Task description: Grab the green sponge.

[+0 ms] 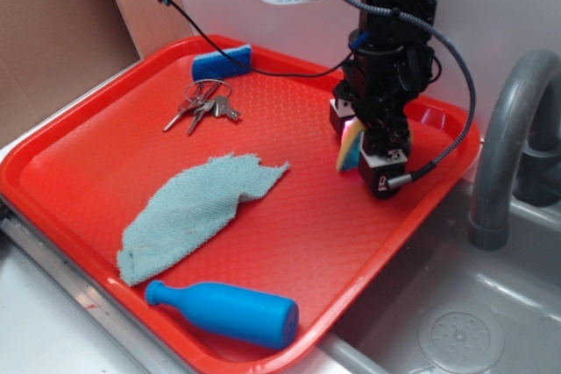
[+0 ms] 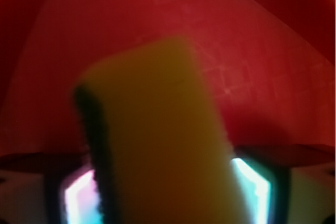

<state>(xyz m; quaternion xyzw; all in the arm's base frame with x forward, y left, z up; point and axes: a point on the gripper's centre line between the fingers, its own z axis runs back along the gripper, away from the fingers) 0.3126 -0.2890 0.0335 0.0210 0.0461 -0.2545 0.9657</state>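
Note:
The green sponge (image 1: 351, 146) is yellow foam with a thin dark scouring layer on one face. My gripper (image 1: 361, 148) is shut on it at the right side of the red tray (image 1: 88, 146). The sponge stands on edge between the fingers, just above the tray floor; whether it touches the floor I cannot tell. In the wrist view the sponge (image 2: 157, 135) fills the middle, blurred, with its dark layer on the left. Bright finger pads (image 2: 79, 195) press against both of its sides, and the gripper (image 2: 165, 192) is closed around it.
On the tray lie a blue rectangular sponge (image 1: 221, 62) at the back, a bunch of keys (image 1: 203, 107), a pale teal cloth (image 1: 197, 212) in the middle and a blue bottle (image 1: 230, 311) at the front edge. A grey faucet (image 1: 513, 129) and sink (image 1: 456, 330) are at the right.

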